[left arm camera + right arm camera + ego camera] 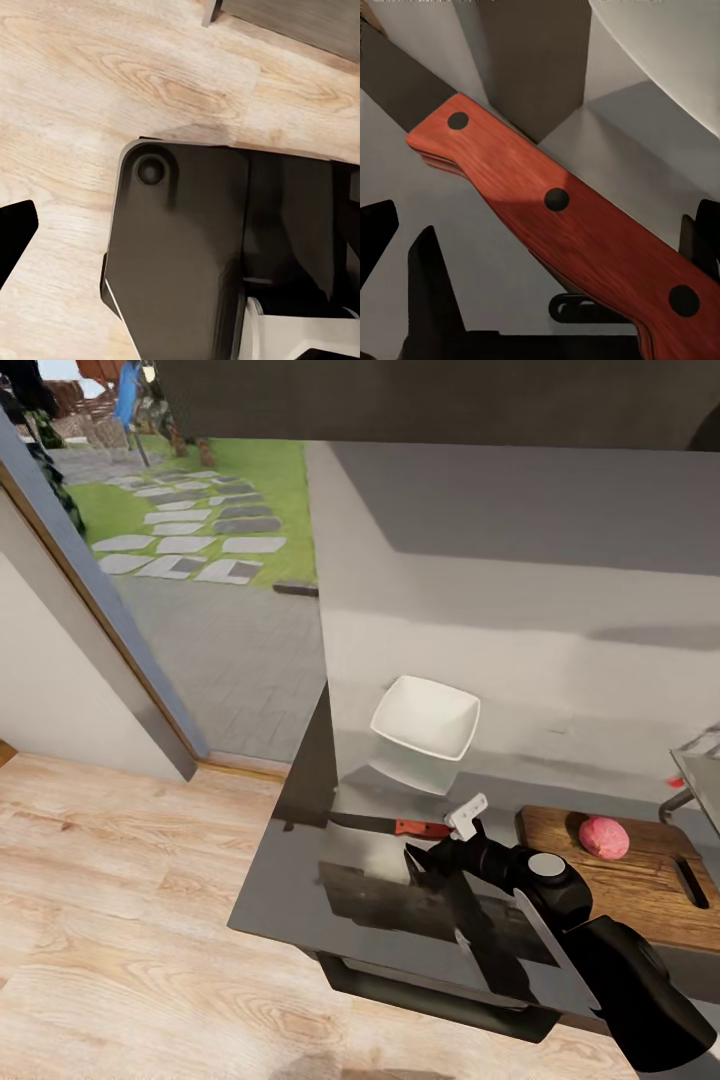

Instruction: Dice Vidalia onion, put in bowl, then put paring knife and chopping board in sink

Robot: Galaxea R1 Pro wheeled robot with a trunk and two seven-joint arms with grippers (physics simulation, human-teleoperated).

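The paring knife [400, 826] lies flat on the countertop [300, 880], red-orange handle toward the board, dark blade pointing left. My right gripper [432, 844] hovers just over the handle, open. In the right wrist view the handle [562, 214] runs slantwise between the two spread fingertips [376, 225] of the right gripper [540, 240]. The Vidalia onion [604, 837], a whole pinkish ball, rests on the chopping board [640, 885] to the right. Behind the knife stands the white bowl [425, 722]. A corner of a raised metal stand shows at the far right. My left gripper [180, 240] hangs open over the floor.
The countertop's left end and front edge lie close to the knife, with wooden floor [120, 920] beyond. An open doorway [200, 610] leads outside at the left. A grey wall [520, 580] backs the counter. The robot's dark base [195, 247] is under the left wrist.
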